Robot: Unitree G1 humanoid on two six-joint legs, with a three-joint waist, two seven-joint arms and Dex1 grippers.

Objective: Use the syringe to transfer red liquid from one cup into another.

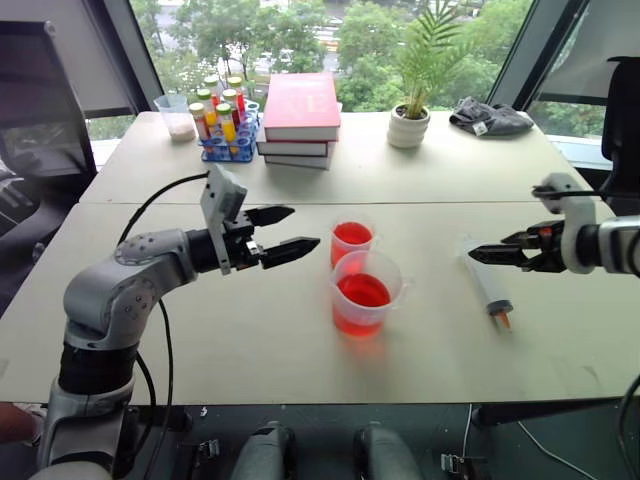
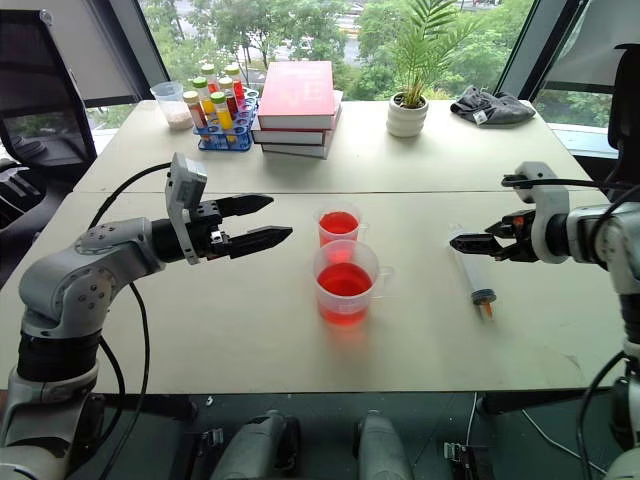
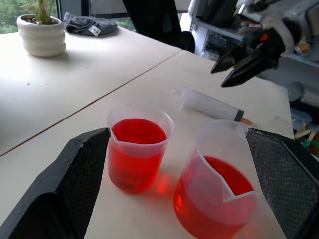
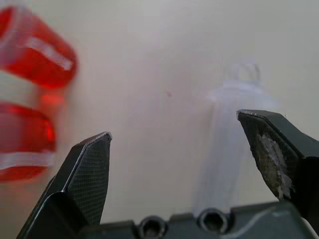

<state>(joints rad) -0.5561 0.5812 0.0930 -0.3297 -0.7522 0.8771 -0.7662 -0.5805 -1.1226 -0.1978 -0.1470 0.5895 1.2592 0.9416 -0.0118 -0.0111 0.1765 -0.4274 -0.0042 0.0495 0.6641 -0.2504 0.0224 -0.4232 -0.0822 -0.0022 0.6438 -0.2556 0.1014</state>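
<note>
The white surface (image 1: 250, 340) carries everything here, and the beaker (image 1: 364, 292) serves as the landmark for the rest. It is the wide clear one with a pouring lip, standing near the middle of the surface toward the front edge and partly filled with red liquid (image 1: 363, 290).

Far behind the beaker, toward the window, sits a stack of books (image 1: 299, 118) with a red cover on top. To the left of that stack is a blue rack of capped tubes (image 1: 224, 122), and left again a clear cup with white powder (image 1: 178, 117). To the right of the books stands a potted plant in a white pot (image 1: 409, 126), and further right a crumpled grey cloth (image 1: 490, 118).

The left gripper (image 1: 288, 231) hovers above the surface to the left of the beaker, pointing toward it, its two black fingers spread wide with nothing between them. The right gripper (image 1: 494, 253) hangs well to the right of the beaker, aimed back toward it, with fingers also apart and empty.

The syringe (image 1: 485, 285) lies flat on the surface to the right of the beaker, below the right gripper and untouched by it, with its orange tip toward the front edge.

The smaller cup (image 1: 351, 241) stands just behind the beaker, close against it, and also holds red liquid.
</note>
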